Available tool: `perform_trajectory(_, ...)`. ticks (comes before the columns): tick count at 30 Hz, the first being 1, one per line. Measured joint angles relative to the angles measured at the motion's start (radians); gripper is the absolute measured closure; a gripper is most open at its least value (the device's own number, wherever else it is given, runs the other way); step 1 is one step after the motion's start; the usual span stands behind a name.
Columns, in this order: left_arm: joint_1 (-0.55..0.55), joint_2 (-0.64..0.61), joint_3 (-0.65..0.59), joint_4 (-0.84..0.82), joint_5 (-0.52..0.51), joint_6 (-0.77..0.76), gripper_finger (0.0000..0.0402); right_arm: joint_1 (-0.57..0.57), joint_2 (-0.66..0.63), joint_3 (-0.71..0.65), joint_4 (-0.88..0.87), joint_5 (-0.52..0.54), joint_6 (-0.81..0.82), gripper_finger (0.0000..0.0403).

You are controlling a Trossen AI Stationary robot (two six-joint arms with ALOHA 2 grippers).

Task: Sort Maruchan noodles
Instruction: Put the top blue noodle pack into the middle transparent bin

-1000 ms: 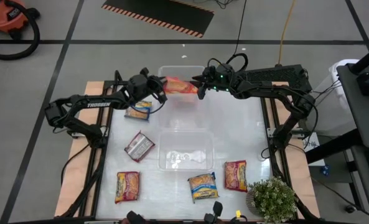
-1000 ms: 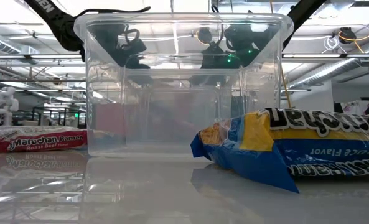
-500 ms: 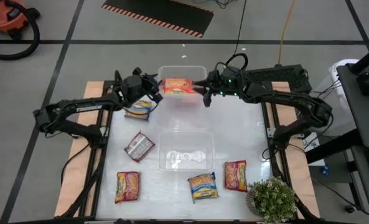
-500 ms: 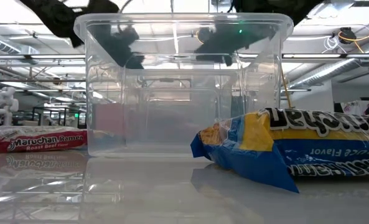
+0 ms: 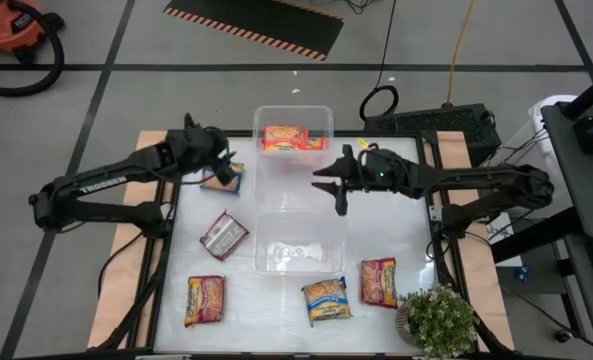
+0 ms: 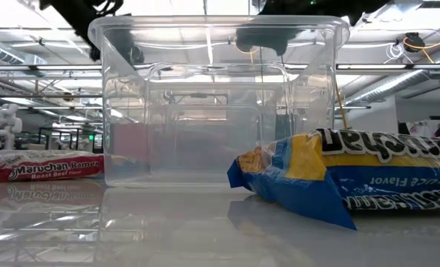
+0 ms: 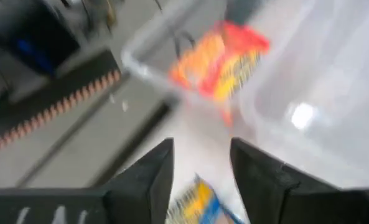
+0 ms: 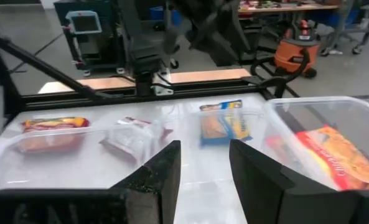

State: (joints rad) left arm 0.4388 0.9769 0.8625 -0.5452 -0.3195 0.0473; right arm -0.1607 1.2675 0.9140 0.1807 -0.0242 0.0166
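Dark-fingered and parted on nothing, the left gripper (image 5: 219,160) and right gripper (image 5: 338,186) flanked the far clear bin (image 5: 325,112), where an orange Maruchan packet (image 5: 286,137) lay, apparently sorted; five packets remained on the bench (image 5: 396,230), their flavours mostly unreadable, the near bin's (image 5: 337,262) contents unclear.

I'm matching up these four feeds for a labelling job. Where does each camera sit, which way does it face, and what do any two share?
High view: above the table, looking straight down; both arms show, the left gripper and right gripper, both open and empty.
Low view: at table-top height, looking level through the near clear bin.
Left wrist view: past its own fingers toward the far bin.
Right wrist view: past its own fingers across the table.
Shared: the orange packet in the far bin shows in the high view and both wrist views.
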Motion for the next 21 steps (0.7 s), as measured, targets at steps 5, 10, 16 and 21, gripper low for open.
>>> perform_trajectory(5, -0.009, 0.026, -0.003, -0.247, -0.035, -0.217, 0.0238, 0.045, -0.004, -0.008, -0.002, 0.001, 0.042, 0.0270)
perform_trajectory(10, -0.011, 0.060, -0.041, -0.410, -0.071, -0.407, 0.0238, 0.087, -0.003, -0.008, -0.011, 0.017, 0.050, 0.0270)
perform_trajectory(16, -0.013, 0.065, -0.182, -0.388, -0.078, -0.478, 0.0238, 0.135, -0.003, -0.008, -0.048, 0.053, 0.038, 0.0270)
perform_trajectory(21, -0.016, 0.065, -0.208, -0.380, -0.077, -0.581, 0.0238, 0.152, -0.003, -0.008, -0.084, 0.055, 0.032, 0.0270)
